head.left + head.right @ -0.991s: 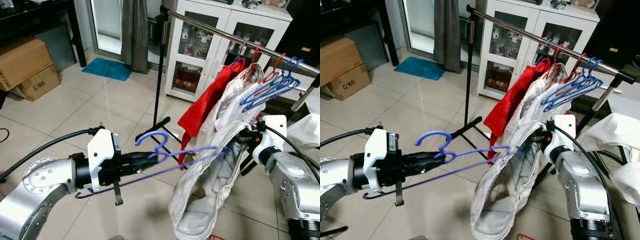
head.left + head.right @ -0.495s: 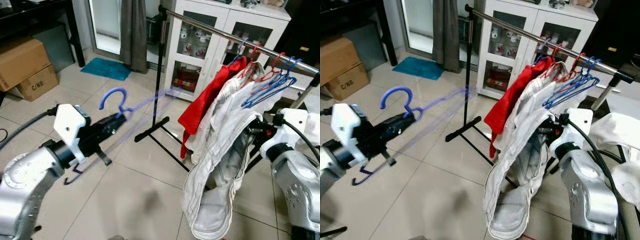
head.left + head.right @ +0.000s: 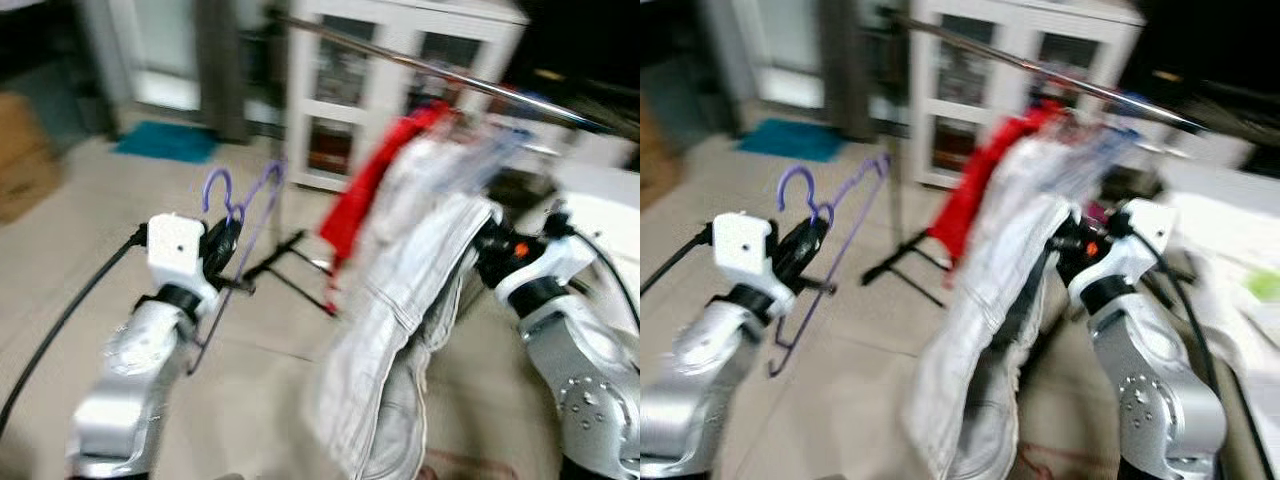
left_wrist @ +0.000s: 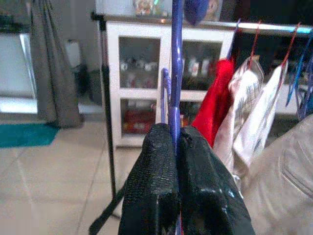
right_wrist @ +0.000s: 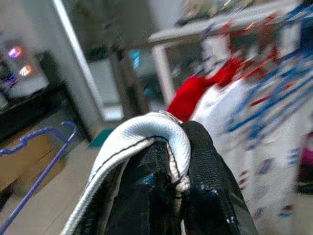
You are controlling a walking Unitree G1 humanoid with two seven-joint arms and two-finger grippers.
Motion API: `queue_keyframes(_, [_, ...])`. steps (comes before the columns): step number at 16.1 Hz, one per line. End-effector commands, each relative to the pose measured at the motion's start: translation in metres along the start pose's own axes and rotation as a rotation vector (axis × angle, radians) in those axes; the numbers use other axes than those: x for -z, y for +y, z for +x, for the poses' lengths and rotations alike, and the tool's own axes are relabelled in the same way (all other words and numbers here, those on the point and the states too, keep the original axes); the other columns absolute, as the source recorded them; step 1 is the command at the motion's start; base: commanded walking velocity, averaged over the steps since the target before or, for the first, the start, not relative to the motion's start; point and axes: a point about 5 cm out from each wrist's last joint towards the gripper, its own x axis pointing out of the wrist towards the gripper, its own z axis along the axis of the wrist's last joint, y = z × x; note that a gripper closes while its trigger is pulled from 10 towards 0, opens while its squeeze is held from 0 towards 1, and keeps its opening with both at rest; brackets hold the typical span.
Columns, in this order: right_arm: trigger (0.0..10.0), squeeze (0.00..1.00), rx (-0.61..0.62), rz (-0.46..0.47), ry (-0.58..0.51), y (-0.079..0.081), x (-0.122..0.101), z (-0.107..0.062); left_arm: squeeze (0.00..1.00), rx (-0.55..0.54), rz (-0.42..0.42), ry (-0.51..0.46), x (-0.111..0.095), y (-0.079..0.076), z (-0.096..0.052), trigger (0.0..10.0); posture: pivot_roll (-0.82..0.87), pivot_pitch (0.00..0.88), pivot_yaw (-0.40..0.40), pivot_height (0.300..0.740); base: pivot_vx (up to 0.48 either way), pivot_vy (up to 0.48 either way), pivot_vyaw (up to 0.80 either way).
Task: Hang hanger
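Note:
The eye views are blurred. My left gripper (image 3: 226, 243) is shut on a purple plastic hanger (image 3: 246, 203), which stands nearly upright, hook at the top, left of the clothes rail (image 3: 480, 84). In the left wrist view the two black fingers (image 4: 151, 186) press together on the hanger's stem (image 4: 176, 73). My right gripper (image 3: 488, 252) is shut on the edge of a pale beige garment (image 3: 400, 310) that hangs down towards the floor below the rail. In the right wrist view the garment's hem (image 5: 146, 129) folds over the fingers (image 5: 205, 181).
A red garment (image 3: 365, 190), light shirts and several blue and red hangers hang on the rail. A white glass-door cabinet (image 3: 345, 100) stands behind it. The rail's black foot (image 3: 290, 275) spreads over the tiled floor. A blue mat (image 3: 165, 143) and a cardboard box (image 3: 18, 150) lie at the left.
The camera has swung and the picture has blurred. My left arm has drawn in and turned the hanger from slanting to nearly upright. The right gripper still holds the garment.

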Motion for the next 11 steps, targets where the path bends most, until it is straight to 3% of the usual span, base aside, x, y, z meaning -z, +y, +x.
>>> queue_keyframes(1, [10.0, 0.00, -0.014, -0.007, -0.078, 0.004, -0.017, -0.001, 0.00, -0.054, 0.025, -0.014, 0.001, -0.001, 0.002, 10.0, 0.02, 0.000, -0.071, 0.740, 0.000, 0.000, -0.80])
queue_keyframes(3, [10.0, 0.00, -0.019, 0.014, -0.067, 0.010, -0.014, -0.001, 0.00, -0.025, 0.004, 0.004, 0.005, -0.010, 0.004, 10.0, 0.02, 0.001, -0.070, 0.740, 0.000, 0.000, -0.80])
queue_keyframes(6, [10.0, 0.00, -0.078, 0.025, -0.087, 0.023, -0.021, 0.003, 0.00, 0.097, 0.066, 0.024, 0.006, -0.017, 0.005, 10.0, 0.02, 0.005, -0.064, 0.740, 0.000, 0.000, -0.80])
queue_keyframes(11, [10.0, 0.00, -0.147, -0.011, -0.104, 0.030, -0.034, 0.007, 0.00, 0.164, 0.126, 0.044, 0.010, -0.021, 0.000, 10.0, 0.01, 0.002, -0.071, 0.740, 0.000, 0.000, -0.80])
